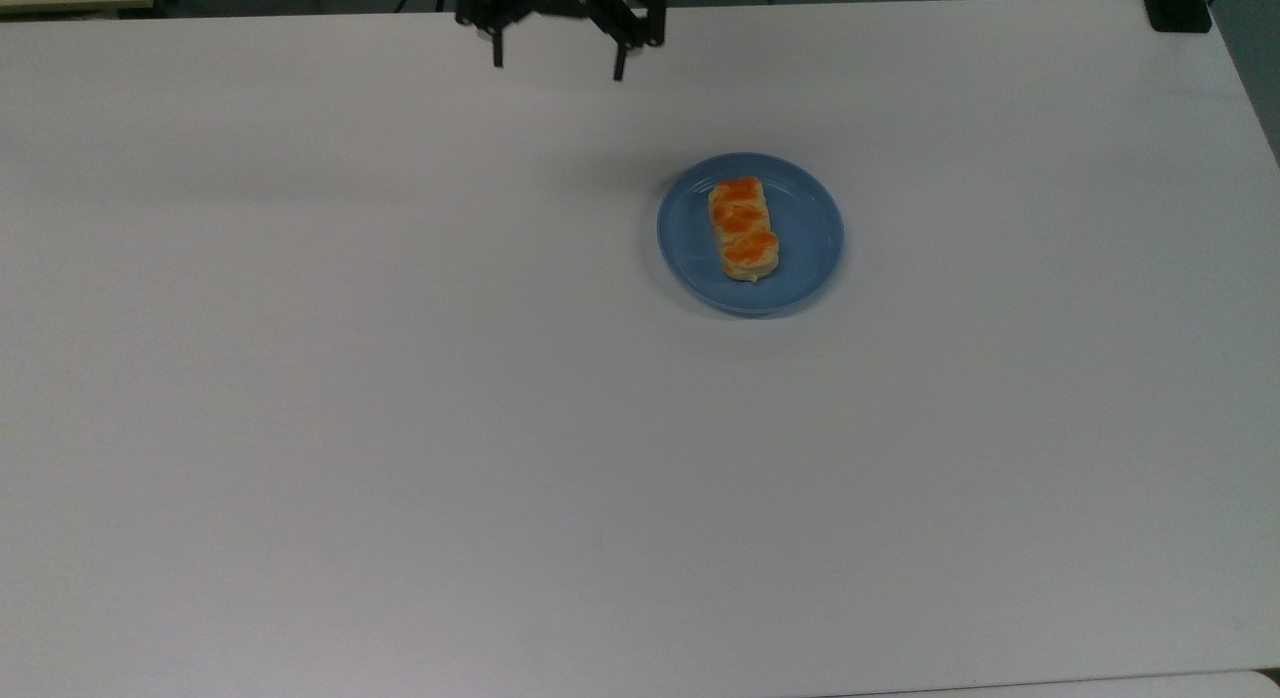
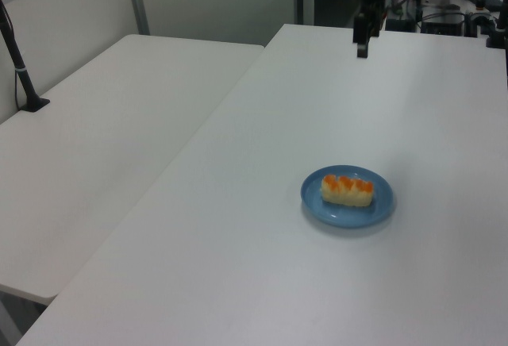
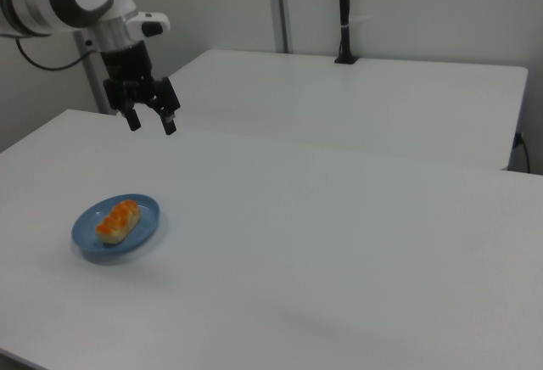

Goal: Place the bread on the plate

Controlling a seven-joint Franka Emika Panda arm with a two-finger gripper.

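Bread (image 1: 743, 228) on plate (image 1: 810, 233); tool (image 3: 152, 124) splayed

Bread (image 3: 117, 221) lies on a blue plate (image 3: 142, 229) on a white table (image 3: 339, 243). The gripper (image 3: 152, 122) hangs above, fingers spread.

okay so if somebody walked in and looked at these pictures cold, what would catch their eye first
Most likely the bread, pale with bright orange patches, lying flat on the blue plate as the one spot of colour on the broad white table. Next, the black gripper, open and empty, hanging high above the table, off toward the right view's upper left, well clear of the plate.
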